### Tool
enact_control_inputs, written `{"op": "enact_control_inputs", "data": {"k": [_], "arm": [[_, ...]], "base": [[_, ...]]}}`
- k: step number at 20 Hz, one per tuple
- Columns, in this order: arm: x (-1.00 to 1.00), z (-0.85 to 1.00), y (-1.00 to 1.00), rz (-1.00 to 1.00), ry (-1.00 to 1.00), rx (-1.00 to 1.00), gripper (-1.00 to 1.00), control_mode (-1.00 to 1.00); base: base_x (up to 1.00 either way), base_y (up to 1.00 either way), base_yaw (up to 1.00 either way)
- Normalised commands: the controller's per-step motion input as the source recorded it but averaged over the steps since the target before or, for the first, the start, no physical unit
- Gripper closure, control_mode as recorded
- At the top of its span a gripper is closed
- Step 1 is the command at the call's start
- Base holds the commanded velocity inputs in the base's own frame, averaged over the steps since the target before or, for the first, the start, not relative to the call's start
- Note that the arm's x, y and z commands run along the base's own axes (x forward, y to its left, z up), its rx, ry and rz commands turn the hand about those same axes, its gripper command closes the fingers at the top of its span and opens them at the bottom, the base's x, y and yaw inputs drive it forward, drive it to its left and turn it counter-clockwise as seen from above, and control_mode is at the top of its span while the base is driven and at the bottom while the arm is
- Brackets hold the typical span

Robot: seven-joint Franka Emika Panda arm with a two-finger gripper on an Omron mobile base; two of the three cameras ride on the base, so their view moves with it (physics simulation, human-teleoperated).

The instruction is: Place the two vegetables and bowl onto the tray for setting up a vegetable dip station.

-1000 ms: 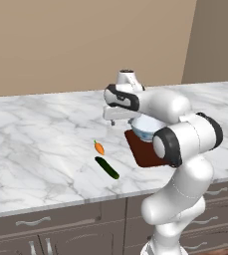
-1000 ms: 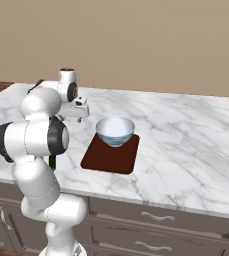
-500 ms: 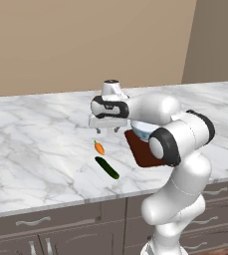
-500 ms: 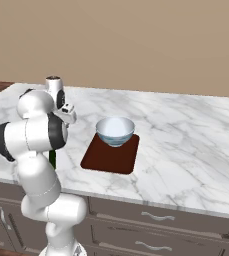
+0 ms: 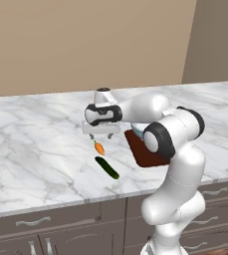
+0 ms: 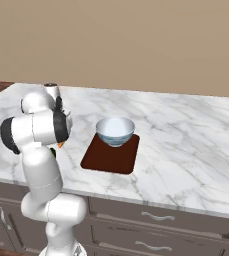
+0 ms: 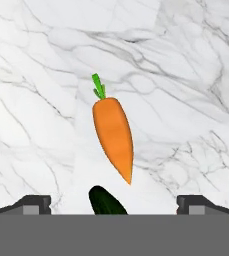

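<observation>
Gripper [image 5: 101,134] hangs above the marble counter [image 5: 31,144], pointing straight down, jaws spread as wide as they go, nothing between them. Hand view: both dark fingertips [image 7: 33,204] sit at the bottom corners, far apart, with bare stone and vegetables in the gap.

Carrot [image 7: 113,132] lies flat on the counter directly under the hand, centred between the fingertips. Green tip toward 12 o'clock in the hand view, pointed end toward 6 o'clock. In the left base view the carrot [image 5: 99,147] sits just below the gripper, not touched by it.

Cucumber [image 5: 107,168] lies on the counter at about 5 o'clock from the carrot in the left base view, close to it, gap between them small; touching or not, cannot tell. Its dark rounded end [image 7: 106,202] pokes in at 6 o'clock of the hand view, just beneath the carrot's point.

Tray [image 6: 111,153] lies flat on the counter at 3 o'clock from the vegetables, apart from them. Bowl [image 6: 115,131] stands upright on the tray's far edge, toward 12 o'clock in the right base view
</observation>
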Motion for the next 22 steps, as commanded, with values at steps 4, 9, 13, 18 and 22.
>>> {"op": "enact_control_inputs", "data": {"k": [4,9,13,18,22], "arm": [[0.34,-0.38,0.00,0.00,0.01,0.00,-1.00,-1.00],[0.14,-0.27,0.00,0.01,0.00,0.00,-1.00,-1.00],[-0.11,-0.24,0.00,0.01,0.00,0.00,-1.00,-1.00],[-0.10,-0.29,0.00,0.06,0.00,0.00,-1.00,-1.00],[0.03,-0.15,-0.02,0.06,0.01,0.00,-1.00,-1.00]], "base": [[0.00,0.00,0.00],[0.00,0.00,0.00],[0.00,0.00,0.00],[0.00,0.00,0.00],[0.00,0.00,0.00]]}}
